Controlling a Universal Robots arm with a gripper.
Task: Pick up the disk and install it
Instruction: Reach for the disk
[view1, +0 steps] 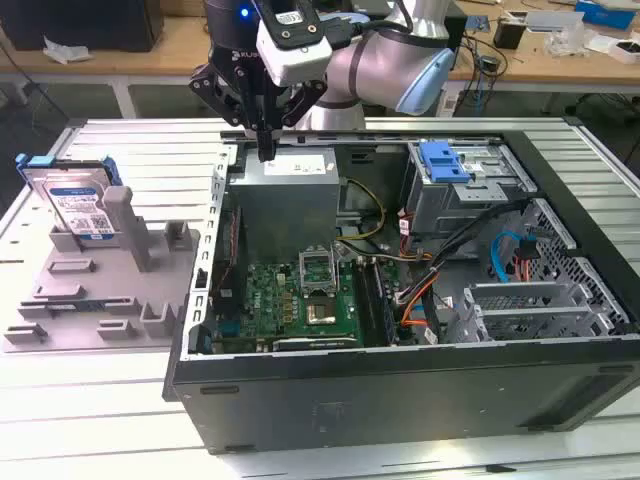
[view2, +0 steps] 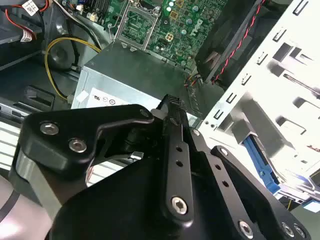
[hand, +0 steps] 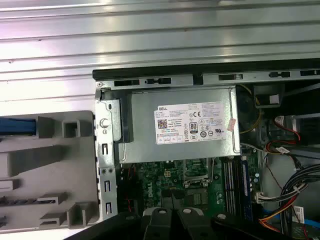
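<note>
The disk (view1: 78, 203) leans upright in a slot of the grey holder (view1: 95, 300) at the exterior view's left, outside the computer case. It is silver with a white-and-blue label and a blue rail around it. The rail's blue edge (hand: 17, 126) also appears in the first wrist view. My gripper (view1: 266, 150) hangs over the case's back corner, above the grey power supply (hand: 182, 125), well to the right of the disk. Its fingers (hand: 161, 217) are shut together with nothing between them.
The open computer case (view1: 400, 390) lies on a ribbed metal table (view1: 130, 140). Inside are the green motherboard (view1: 290, 290), loose cables (view1: 450, 250) and a grey drive cage (view1: 480, 195) with a blue latch (view1: 445, 160) on top. A wooden bench (view1: 150, 50) stands behind.
</note>
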